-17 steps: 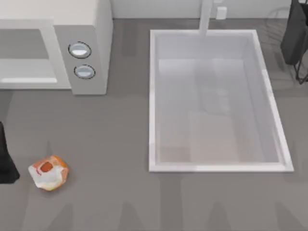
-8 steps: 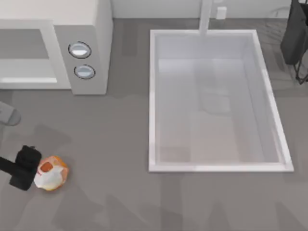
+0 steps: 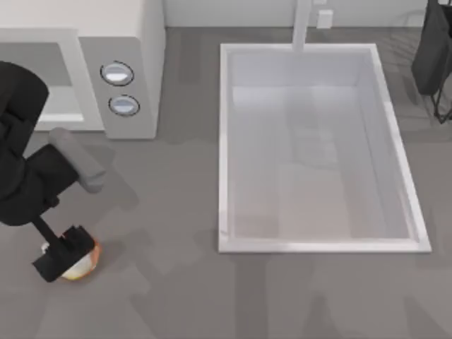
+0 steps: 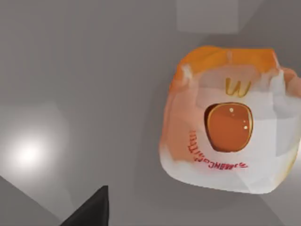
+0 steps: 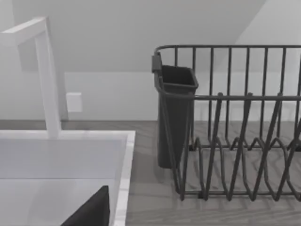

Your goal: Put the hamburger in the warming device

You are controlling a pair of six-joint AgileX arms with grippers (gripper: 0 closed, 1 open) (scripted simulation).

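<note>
- Near the surface's (image 3: 169, 212) front-left corner sat the hamburger (image 3: 79, 263), left tool (image 3: 62, 253) right over it, grip state unclear.
- Wrapper showed a yellow "W"-like mark, red print unreadable.
- Roundish, no clear long axis.
- Warming device (image 3: 134, 63) stood well apart.

Soft, even light fills all 3 views. The tabletop (image 3: 176, 282) carries faint blurred shadows under the left arm (image 3: 28, 169). A round bright glare spot glows on the tabletop in the left wrist view.
</note>
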